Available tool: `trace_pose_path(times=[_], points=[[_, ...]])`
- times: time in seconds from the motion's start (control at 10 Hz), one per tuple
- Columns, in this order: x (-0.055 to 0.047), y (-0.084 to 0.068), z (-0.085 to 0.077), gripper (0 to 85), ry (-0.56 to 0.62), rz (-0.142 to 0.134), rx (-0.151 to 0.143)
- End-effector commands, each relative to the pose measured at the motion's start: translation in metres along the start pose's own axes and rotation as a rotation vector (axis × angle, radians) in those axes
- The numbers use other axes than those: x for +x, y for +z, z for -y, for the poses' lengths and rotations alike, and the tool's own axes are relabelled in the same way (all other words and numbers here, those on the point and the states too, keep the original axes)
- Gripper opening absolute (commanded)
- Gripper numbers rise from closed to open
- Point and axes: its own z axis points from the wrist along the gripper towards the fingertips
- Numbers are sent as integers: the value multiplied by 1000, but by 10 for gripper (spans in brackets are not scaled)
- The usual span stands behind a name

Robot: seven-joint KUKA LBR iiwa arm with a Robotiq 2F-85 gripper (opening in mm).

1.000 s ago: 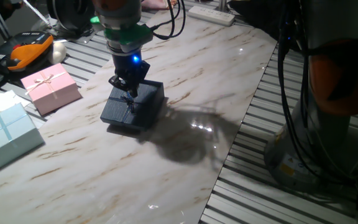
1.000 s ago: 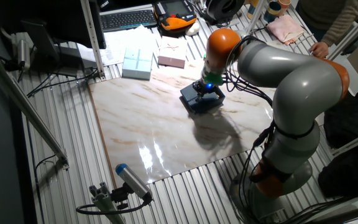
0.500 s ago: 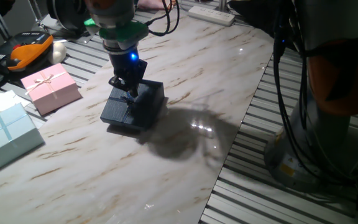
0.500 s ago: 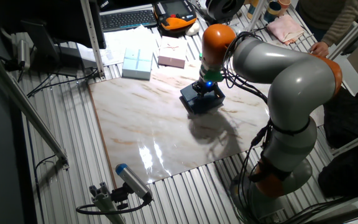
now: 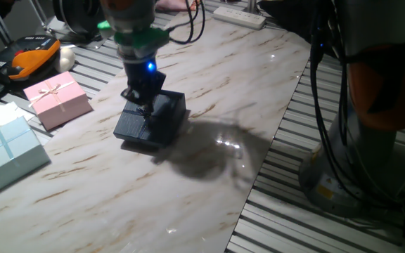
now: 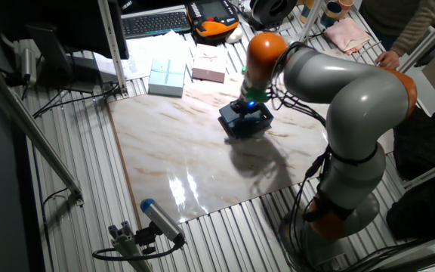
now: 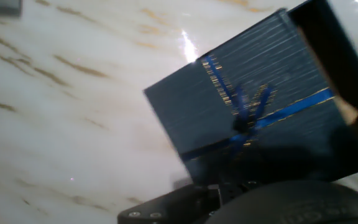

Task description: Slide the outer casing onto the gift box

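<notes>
no text, label, brand or number can be read on anything in these views.

Outer casing (image 5: 166, 112) not slid further over gift box (image 5: 133, 124).

Hand view is blurred. The flat navy ribboned outer casing lies askew on top of the plain dark cardboard gift box (image 7: 331, 56), which the right edge cuts off. Fingers are not discernible.

outer casing (image 7: 247, 106): ribbed matt card, satin ribbon | table (image 5: 209, 190): glossy marble
</notes>
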Motion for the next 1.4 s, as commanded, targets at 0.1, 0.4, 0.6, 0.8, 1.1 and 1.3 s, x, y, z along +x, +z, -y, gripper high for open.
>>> trace_pose_path(times=[0.1,0.4,0.6,0.8,1.1,1.3], points=[[10,12,-22,0,33,25,12],[19,36,-39,0,48,59,47],[16,48,-42,0,37,56,70],[18,62,-47,0,45,85,100],[15,73,-47,0,32,100,112],[9,81,-41,0,8,108,108]])
